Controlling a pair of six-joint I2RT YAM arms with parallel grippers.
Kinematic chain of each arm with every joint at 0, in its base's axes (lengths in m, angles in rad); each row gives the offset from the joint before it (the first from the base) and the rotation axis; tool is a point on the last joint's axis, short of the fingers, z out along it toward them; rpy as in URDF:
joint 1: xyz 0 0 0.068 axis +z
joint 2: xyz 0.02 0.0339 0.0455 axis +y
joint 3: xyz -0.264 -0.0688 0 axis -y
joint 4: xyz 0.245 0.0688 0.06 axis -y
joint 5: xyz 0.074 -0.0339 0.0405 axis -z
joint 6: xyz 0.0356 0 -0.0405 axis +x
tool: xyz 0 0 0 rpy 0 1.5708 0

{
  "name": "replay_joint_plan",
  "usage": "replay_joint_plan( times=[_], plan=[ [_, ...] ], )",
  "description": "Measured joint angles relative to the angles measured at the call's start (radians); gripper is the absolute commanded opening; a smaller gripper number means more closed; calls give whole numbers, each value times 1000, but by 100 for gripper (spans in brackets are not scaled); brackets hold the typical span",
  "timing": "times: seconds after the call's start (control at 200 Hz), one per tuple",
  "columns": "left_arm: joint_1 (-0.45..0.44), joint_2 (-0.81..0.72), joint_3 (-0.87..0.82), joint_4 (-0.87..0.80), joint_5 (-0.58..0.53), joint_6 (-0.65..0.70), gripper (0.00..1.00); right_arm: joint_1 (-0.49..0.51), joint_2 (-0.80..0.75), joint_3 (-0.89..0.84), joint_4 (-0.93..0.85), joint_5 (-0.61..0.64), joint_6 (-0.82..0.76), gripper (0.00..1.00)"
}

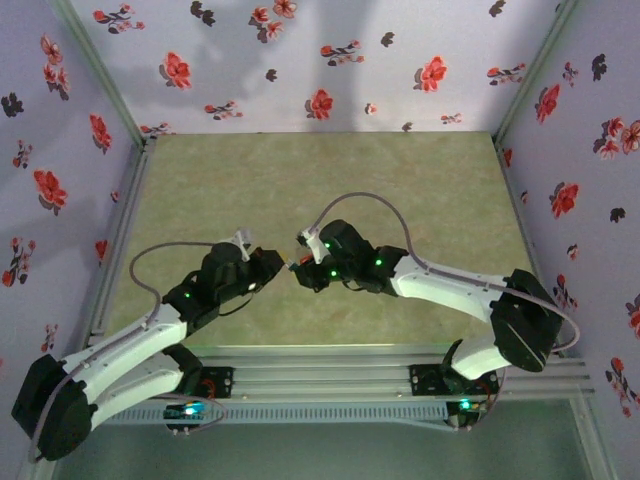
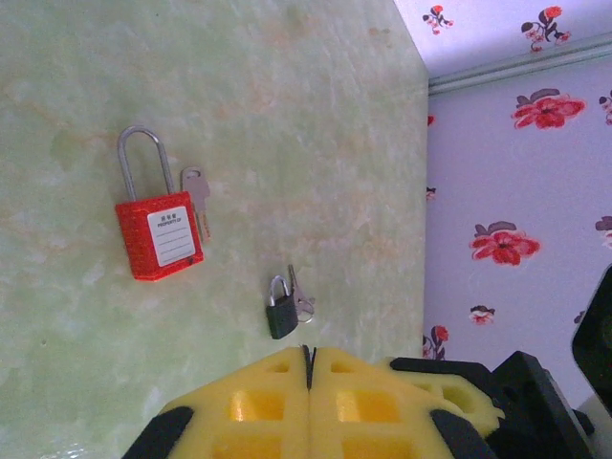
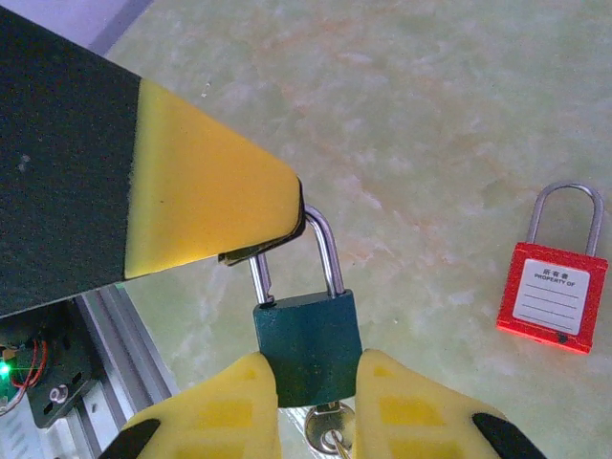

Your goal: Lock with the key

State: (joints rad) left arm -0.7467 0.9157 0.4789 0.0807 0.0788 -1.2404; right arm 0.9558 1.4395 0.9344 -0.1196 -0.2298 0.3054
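The right gripper point(image 3: 316, 368) is pinching a dark green metal padlock point(image 3: 306, 330) by its body; the left gripper point(image 2: 308, 356) is touching its steel shackle point(image 3: 325, 244).
Left jaws are pressing together, whether on the shackle I cannot tell; the padlock's long axis is running from right jaws to left tip, so locking probably means pushing along it; the squarish red-orange padlock with a pale label point(image 3: 555, 292) is lying on the green marbled table point(image 3: 430, 115), well apart.

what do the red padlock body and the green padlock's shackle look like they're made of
The red padlock looks like matte moulded plastic in the body, probably: flat even colour, no glints, a pale label on its face. The green padlock, held in the right gripper, has a shackle that looks like polished steel: silvery, with bright highlights along its curve.
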Motion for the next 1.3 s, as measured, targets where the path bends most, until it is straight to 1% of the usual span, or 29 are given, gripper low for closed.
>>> replay_joint_plan(
  times=[0.395, 0.59, 0.845, 0.88, 0.92, 0.945, 1.07, 1.14, 1.3],
  plan=[
    [-26, 13, 4, 2, -6, 2, 0, 0, -39, -42, 19, -3, 2, 0],
    [-40, 14, 4, -6, -7, 9, 0, -9, -61, -47, 69, -14, 21, 0],
    [-46, 13, 4, -15, -21, 16, 0, -14, -70, -55, 94, -21, 20, 0],
    [-46, 12, 4, -20, -26, 17, 0, -15, -75, -57, 93, -21, 20, 5],
    [-46, 11, 4, -28, -31, 18, 0, -18, -84, -61, 92, -21, 20, 17],
    [-46, 10, 4, -33, -34, 19, 0, -21, -89, -63, 89, -21, 21, 22],
    [-46, 5, 5, -59, -47, 19, 0, -33, -100, -62, 63, -41, 1, 37],
    [-45, 1, 10, -71, -54, 19, 0, -33, -95, -60, 41, -75, -18, 39],
    [-45, -15, 41, -105, -62, 23, 0, -33, -71, -56, 13, -134, -42, 31]
  ],
)
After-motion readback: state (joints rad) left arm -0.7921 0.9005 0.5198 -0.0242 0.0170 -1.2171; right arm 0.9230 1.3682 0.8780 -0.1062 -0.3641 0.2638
